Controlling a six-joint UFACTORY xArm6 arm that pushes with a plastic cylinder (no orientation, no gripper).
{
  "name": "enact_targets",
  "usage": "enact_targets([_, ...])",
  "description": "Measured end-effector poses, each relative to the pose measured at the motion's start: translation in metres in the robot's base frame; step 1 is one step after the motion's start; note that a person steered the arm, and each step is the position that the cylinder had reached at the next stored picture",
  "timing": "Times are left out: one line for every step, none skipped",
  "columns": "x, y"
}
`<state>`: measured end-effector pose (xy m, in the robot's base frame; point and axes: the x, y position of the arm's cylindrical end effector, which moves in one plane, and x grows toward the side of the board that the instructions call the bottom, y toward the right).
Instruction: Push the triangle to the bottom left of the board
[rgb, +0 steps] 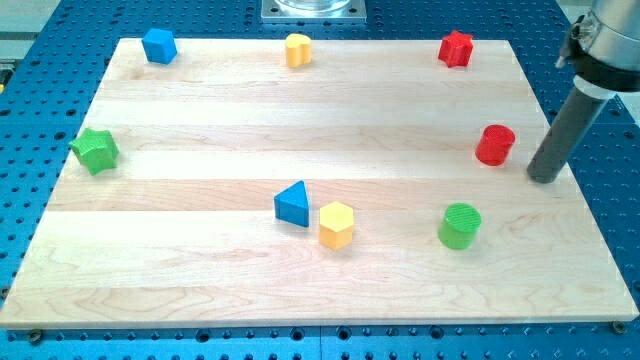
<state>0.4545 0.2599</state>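
Camera view: blue triangle (292, 204) sits a bit below the bench (200, 270) centre, just beside a yellow hexagon (337, 224) toward the bottom-right corner, while my tip (543, 178) rests near the right edge, just beside the red cylinder (494, 145) and well apart from the triangle. No pincer on this rig, just a bare rod, so nothing spread or pinching. Approach step, I'd say, push not begun; next move likely calls for swinging round to the triangle's upper-right side, clear of the hexagon and green cylinder (459, 225), then driving it toward the bottom-left corner.

I work in what looks like a lab test rig: a pale wooden board (300, 130) lies on a blue perforated metal table (590, 60). At twelve o'clock sits a bolted metal mounting plate (313, 9).
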Motion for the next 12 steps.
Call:
enact_targets([0.000, -0.001])
enact_targets([0.003, -0.033])
enact_targets([0.003, -0.077])
enact_targets([0.007, -0.134])
enact_targets([0.030, -0.191])
enact_targets([0.055, -0.214])
enact_targets([0.055, -0.245])
enact_targets([0.055, -0.269])
enact_targets([0.055, -0.304])
enact_targets([0.063, -0.365])
enact_targets([0.056, -0.336])
enact_targets([0.027, -0.332])
